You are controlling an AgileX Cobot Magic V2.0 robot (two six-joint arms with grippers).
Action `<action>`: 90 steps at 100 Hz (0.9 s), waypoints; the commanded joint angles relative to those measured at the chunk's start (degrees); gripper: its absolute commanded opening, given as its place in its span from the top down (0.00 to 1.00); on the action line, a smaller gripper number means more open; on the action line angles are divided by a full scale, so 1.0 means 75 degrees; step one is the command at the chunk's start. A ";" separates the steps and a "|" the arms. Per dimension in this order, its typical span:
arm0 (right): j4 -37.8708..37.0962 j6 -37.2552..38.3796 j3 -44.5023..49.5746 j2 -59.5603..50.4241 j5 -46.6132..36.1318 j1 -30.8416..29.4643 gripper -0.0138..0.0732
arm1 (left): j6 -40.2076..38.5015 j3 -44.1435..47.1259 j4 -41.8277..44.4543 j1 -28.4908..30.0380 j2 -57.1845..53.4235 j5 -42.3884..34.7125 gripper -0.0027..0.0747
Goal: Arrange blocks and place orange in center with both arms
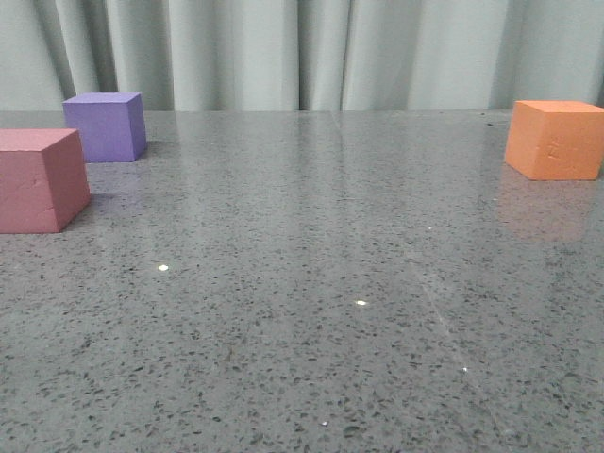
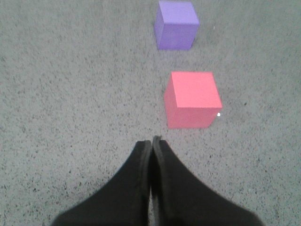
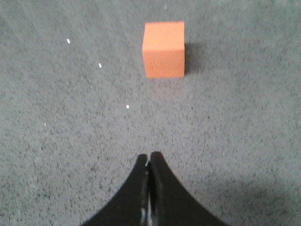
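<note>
The orange cube stands at the far right of the grey speckled table, faint creases on its front face. A pink cube sits at the left edge, and a purple cube stands just behind it. Neither arm shows in the front view. In the left wrist view my left gripper is shut and holds nothing, a short way back from the pink cube, with the purple cube beyond. In the right wrist view my right gripper is shut and holds nothing, well back from the orange cube.
A pale pleated curtain hangs behind the table's far edge. Grey table surface stretches between the left pair of cubes and the orange one.
</note>
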 commanded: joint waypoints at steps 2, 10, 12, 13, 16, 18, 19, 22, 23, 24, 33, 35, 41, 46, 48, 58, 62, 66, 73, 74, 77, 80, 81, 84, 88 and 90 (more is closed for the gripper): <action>0.0155 -0.0053 -0.0267 0.0305 -0.0109 -0.0049 0.92 | -0.0059 -0.0313 -0.0158 0.0011 0.0406 -0.0256 0.99; 0.0154 -0.0053 -0.0267 0.0446 0.0045 -0.0049 0.92 | -0.0059 -0.0313 -0.0158 0.0011 0.0557 -0.0179 0.99; 0.0154 -0.0053 -0.0267 0.0485 0.0062 -0.0049 0.92 | -0.0059 -0.0313 -0.0158 0.0011 0.0595 -0.0165 0.99; 0.0154 -0.0053 -0.0267 0.0494 0.0066 -0.0049 0.92 | -0.0059 -0.0313 -0.0158 0.0011 0.0597 -0.0165 0.99; 0.0154 -0.0053 -0.0267 0.0520 0.0075 -0.0049 0.92 | -0.0059 -0.0313 -0.0158 0.0011 0.0639 -0.0119 0.99; 0.0154 -0.0053 -0.0267 0.0546 0.0075 -0.0049 0.92 | -0.0059 -0.0313 -0.0179 0.0011 0.0648 -0.0080 0.99; 0.0154 -0.0053 -0.0267 0.0546 0.0075 -0.0049 0.92 | -0.0059 -0.0313 -0.0192 0.0011 0.0647 -0.0080 0.99; 0.0154 -0.0053 -0.0267 0.0547 0.0065 -0.0049 0.92 | -0.0044 -0.0313 -0.0192 0.0011 0.0647 -0.0049 0.99; 0.0154 -0.0053 -0.0267 0.0547 0.0065 -0.0049 0.92 | -0.0002 -0.0313 -0.0192 0.0011 0.0647 -0.0048 0.99; 0.0154 -0.0053 -0.0267 0.0547 0.0065 -0.0049 0.92 | 0.0017 -0.0313 -0.0192 0.0011 0.0647 -0.0048 0.99; 0.0133 -0.0060 -0.0267 0.0547 0.0028 -0.0049 0.86 | 0.0426 -0.0313 -0.0251 -0.0004 0.0647 -0.0028 0.98; 0.0133 -0.0060 -0.0267 0.0547 0.0028 -0.0049 0.85 | 0.0545 -0.0313 -0.0290 -0.0005 0.0647 -0.0028 0.97; 0.0153 -0.0060 -0.0267 0.0547 0.0037 -0.0049 0.74 | 0.0791 -0.0313 -0.0554 -0.0005 0.0647 0.0001 0.89; 0.0152 -0.0060 -0.0267 0.0547 0.0037 -0.0049 0.62 | 0.0854 -0.0313 -0.0771 -0.0005 0.0647 0.0017 0.79; 0.0152 -0.0060 -0.0267 0.0547 0.0029 -0.0049 0.57 | 0.0870 -0.0313 -0.0839 -0.0005 0.0647 0.0030 0.73; 0.0152 -0.0060 -0.0267 0.0547 0.0004 -0.0049 0.25 | 0.0887 -0.0313 -0.0990 -0.0005 0.0647 0.0030 0.39; 0.0152 -0.0060 -0.0267 0.0547 -0.0016 -0.0049 0.12 | 0.0887 -0.0313 -0.0990 -0.0005 0.0647 0.0030 0.22; 0.0144 -0.0060 -0.0267 0.0547 -0.0083 -0.0049 0.08 | 0.0887 -0.0313 -0.0990 -0.0005 0.0647 0.0030 0.07; 0.0144 -0.0060 -0.0267 0.0547 -0.0246 -0.0049 0.11 | 0.0887 -0.0313 -0.1007 -0.0005 0.0647 0.0030 0.08; 0.0144 -0.0060 -0.0267 0.0547 -0.0266 -0.0049 0.12 | 0.0887 -0.0313 -0.1007 -0.0005 0.0647 0.0030 0.09; 0.0144 -0.0060 -0.0267 0.0547 -0.0364 -0.0049 0.12 | 0.0887 -0.0313 -0.1007 -0.0005 0.0647 0.0030 0.11; 0.0144 -0.0060 -0.0267 0.0547 -0.0443 -0.0049 0.12 | 0.0887 -0.0313 -0.1007 -0.0005 0.0647 0.0030 0.13; 0.0144 -0.0060 -0.0267 0.0547 -0.0463 -0.0049 0.12 | 0.0887 -0.0313 -0.1007 -0.0005 0.0647 0.0030 0.13; 0.0144 -0.0060 -0.0267 0.0547 -0.0555 -0.0049 0.12 | 0.0887 -0.0313 -0.1007 -0.0005 0.0647 0.0030 0.14; 0.0144 -0.0060 -0.0267 0.0547 -0.0666 -0.0049 0.12 | 0.0887 -0.0313 -0.1007 -0.0005 0.0647 0.0030 0.14; 0.0144 -0.0060 -0.0267 0.0547 -0.0743 -0.0049 0.12 | 0.0887 -0.0313 -0.1007 -0.0005 0.0647 0.0030 0.14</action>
